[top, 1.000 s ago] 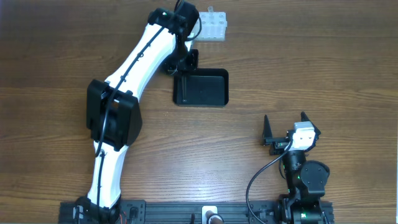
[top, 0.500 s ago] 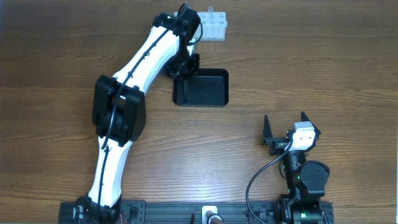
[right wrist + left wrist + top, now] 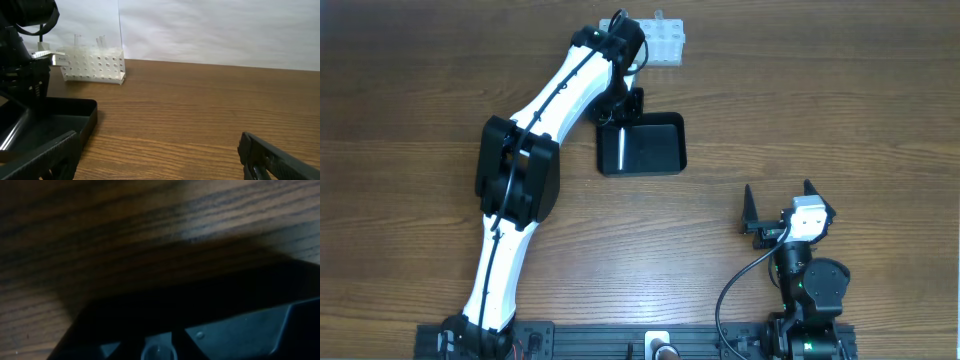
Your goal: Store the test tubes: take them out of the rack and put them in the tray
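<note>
Lying in tray (image 3: 658,152): 0 test tubes

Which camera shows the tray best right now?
The top view: it looks straight down on the black tray, nearly whole, with a test tube showing inside along its left edge. The left wrist view gives a dark close-up of one corner; the right wrist view catches its side wall at a low angle.
</note>
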You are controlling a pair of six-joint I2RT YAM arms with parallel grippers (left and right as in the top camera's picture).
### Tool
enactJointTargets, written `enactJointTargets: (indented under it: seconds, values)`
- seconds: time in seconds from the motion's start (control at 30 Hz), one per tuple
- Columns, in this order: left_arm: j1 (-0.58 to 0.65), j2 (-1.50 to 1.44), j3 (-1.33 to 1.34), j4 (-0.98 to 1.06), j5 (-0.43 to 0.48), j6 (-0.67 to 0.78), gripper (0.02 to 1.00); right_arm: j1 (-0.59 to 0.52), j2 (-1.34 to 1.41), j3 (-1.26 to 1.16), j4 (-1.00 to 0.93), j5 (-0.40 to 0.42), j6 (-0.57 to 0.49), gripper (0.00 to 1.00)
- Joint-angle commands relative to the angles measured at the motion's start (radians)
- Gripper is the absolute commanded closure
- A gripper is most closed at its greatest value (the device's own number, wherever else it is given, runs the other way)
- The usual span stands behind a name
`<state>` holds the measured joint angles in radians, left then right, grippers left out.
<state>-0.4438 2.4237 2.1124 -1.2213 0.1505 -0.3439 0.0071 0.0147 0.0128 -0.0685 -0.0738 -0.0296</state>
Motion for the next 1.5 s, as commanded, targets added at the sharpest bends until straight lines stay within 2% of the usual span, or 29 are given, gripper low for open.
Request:
enactJointTargets:
  seconds: [0.03, 0.13, 0.33, 0.6, 0.77, 1.13, 1.37, 1.5]
  values:
    - [0.003, 0.014, 0.013, 0.003, 0.011, -0.013, 0.748, -0.006, -0.010, -0.007, -0.002, -0.015, 0.003, 0.007]
    - [0.003, 0.004, 0.014, -0.008, 0.014, -0.013, 0.687, -0.006, -0.010, -0.007, -0.002, -0.015, 0.003, 0.009]
    - [-0.002, -0.092, 0.053, -0.019, 0.006, -0.012, 0.634, -0.006, -0.010, -0.007, -0.002, -0.015, 0.003, 0.009]
    - [0.018, -0.150, 0.209, 0.060, -0.145, 0.000, 0.439, -0.006, -0.010, -0.007, -0.002, -0.015, 0.003, 0.007]
    - [0.045, -0.150, 0.224, 0.204, -0.163, 0.023, 0.288, -0.006, -0.010, -0.007, -0.002, -0.015, 0.003, 0.007]
    - [0.063, -0.058, 0.224, 0.468, -0.164, 0.106, 0.268, -0.006, -0.010, -0.007, -0.002, -0.015, 0.003, 0.007]
    - [0.063, 0.008, 0.224, 0.565, -0.248, 0.153, 0.270, -0.006, -0.010, -0.007, -0.002, -0.015, 0.003, 0.009]
    - [0.064, 0.033, 0.224, 0.616, -0.257, 0.181, 0.275, -0.006, -0.010, -0.007, -0.002, -0.015, 0.003, 0.009]
